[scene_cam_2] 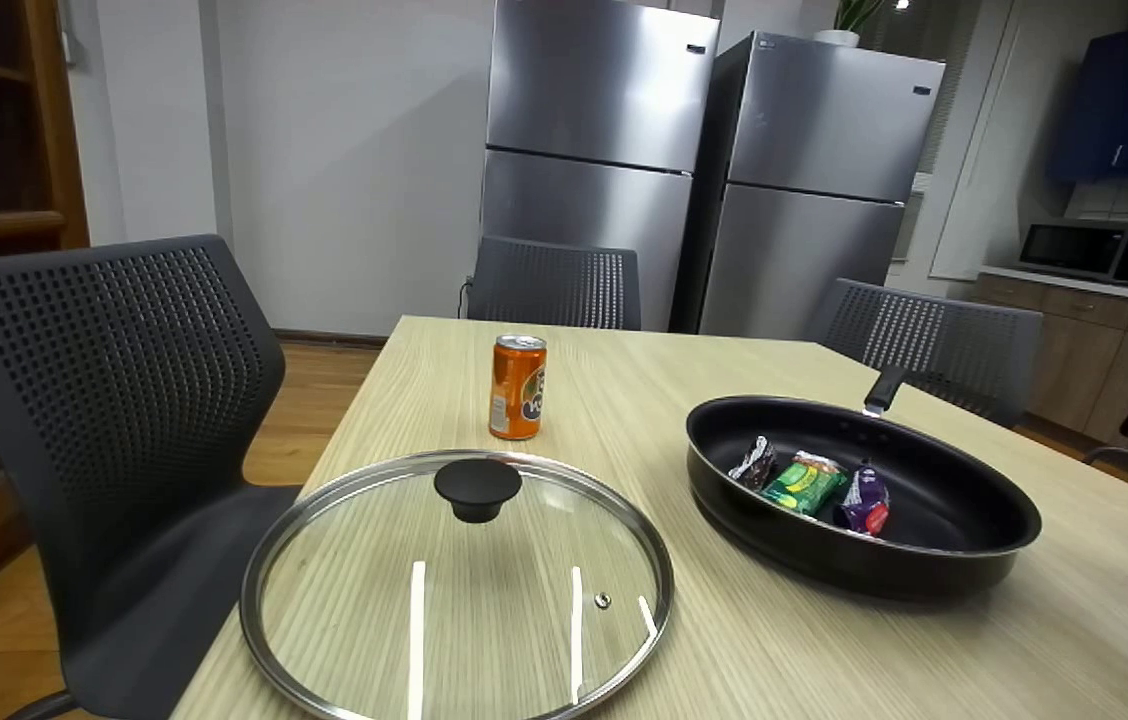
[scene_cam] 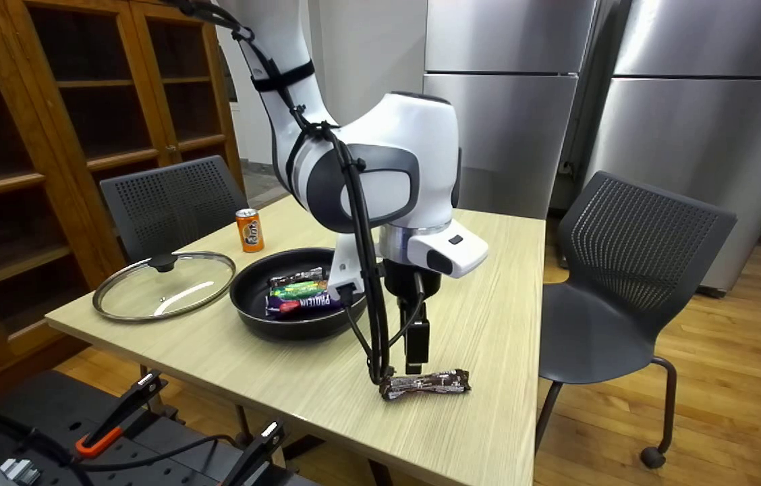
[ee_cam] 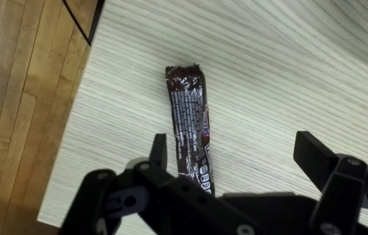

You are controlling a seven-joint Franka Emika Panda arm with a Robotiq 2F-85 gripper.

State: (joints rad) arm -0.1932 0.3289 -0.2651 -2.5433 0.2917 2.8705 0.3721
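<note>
My gripper [scene_cam: 417,351] points down just above a brown Snickers bar [scene_cam: 425,384] that lies on the table [scene_cam: 482,432]. In the wrist view my gripper [ee_cam: 231,150] is open and empty. Its fingers stand wide on either side of the Snickers bar [ee_cam: 189,127], which is nearer the left finger. The bar's lower end is hidden behind the gripper body. A black pan [scene_cam: 256,322] stands on the table with a brown, a green and a purple wrapped bar in it; it also shows in an exterior view [scene_cam_2: 944,480]. The gripper is out of view there.
A glass lid [scene_cam: 131,297] with a black knob lies beside the pan, also in an exterior view [scene_cam_2: 364,600]. An orange can [scene_cam: 249,230] stands upright behind it. Chairs [scene_cam: 623,304] stand around the table. The table edge [ee_cam: 73,107] is close to the bar.
</note>
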